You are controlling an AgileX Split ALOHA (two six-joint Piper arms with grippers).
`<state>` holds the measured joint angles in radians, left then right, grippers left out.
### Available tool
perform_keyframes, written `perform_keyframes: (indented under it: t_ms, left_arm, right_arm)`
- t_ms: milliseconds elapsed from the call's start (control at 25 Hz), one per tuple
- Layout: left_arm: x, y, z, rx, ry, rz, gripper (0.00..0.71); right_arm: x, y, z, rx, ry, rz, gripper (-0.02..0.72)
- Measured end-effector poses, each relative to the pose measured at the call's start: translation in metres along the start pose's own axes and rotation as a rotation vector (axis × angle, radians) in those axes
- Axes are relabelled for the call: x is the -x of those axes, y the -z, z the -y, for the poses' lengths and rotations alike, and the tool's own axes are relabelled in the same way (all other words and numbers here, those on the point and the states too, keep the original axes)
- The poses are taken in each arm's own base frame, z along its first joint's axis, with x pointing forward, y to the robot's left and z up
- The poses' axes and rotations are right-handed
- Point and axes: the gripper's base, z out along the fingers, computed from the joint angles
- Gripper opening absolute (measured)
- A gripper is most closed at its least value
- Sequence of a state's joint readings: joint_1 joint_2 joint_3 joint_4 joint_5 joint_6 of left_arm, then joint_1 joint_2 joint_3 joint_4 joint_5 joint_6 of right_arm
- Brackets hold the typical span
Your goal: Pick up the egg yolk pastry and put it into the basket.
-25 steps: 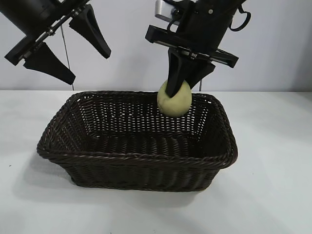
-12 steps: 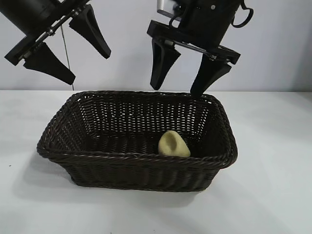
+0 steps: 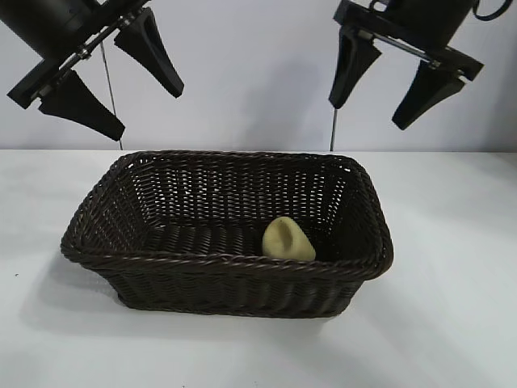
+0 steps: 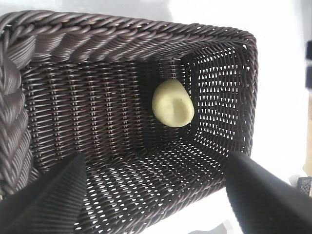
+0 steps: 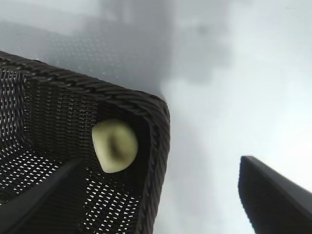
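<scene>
The pale yellow egg yolk pastry (image 3: 287,239) lies on the floor of the dark brown wicker basket (image 3: 121,260), near its front right corner, dent facing forward. It also shows in the left wrist view (image 4: 173,103) and the right wrist view (image 5: 114,145). My right gripper (image 3: 378,94) is open and empty, high above the basket's back right corner. My left gripper (image 3: 148,110) is open and empty, high above the basket's left end.
The basket (image 4: 122,39) stands in the middle of a white table (image 3: 452,307). A plain pale wall is behind. The basket's corner rim (image 5: 156,126) and white table show in the right wrist view.
My right gripper let go of the pastry, which dropped into the basket. The gripper then rose and moved right, open. The left arm has not moved.
</scene>
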<state>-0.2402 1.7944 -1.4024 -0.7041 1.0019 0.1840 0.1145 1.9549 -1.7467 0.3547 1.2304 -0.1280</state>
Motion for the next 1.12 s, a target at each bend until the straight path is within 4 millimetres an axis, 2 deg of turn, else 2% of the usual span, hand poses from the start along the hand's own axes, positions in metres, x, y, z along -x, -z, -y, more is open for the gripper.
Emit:
perform_keyframes:
  t_ms: [120, 1120]
  left_arm:
    - [0.0, 0.0, 0.0, 0.0, 0.0, 0.0, 0.568]
    - [0.0001, 0.0, -0.0003, 0.003, -0.003, 0.001, 0.568]
  right_arm:
    - [0.0004, 0.0026, 0.0067, -0.004, -0.016, 0.006, 0.611]
    - [0.0, 0.0049, 0.0055, 0.0, -0.017, 0.011, 0.611]
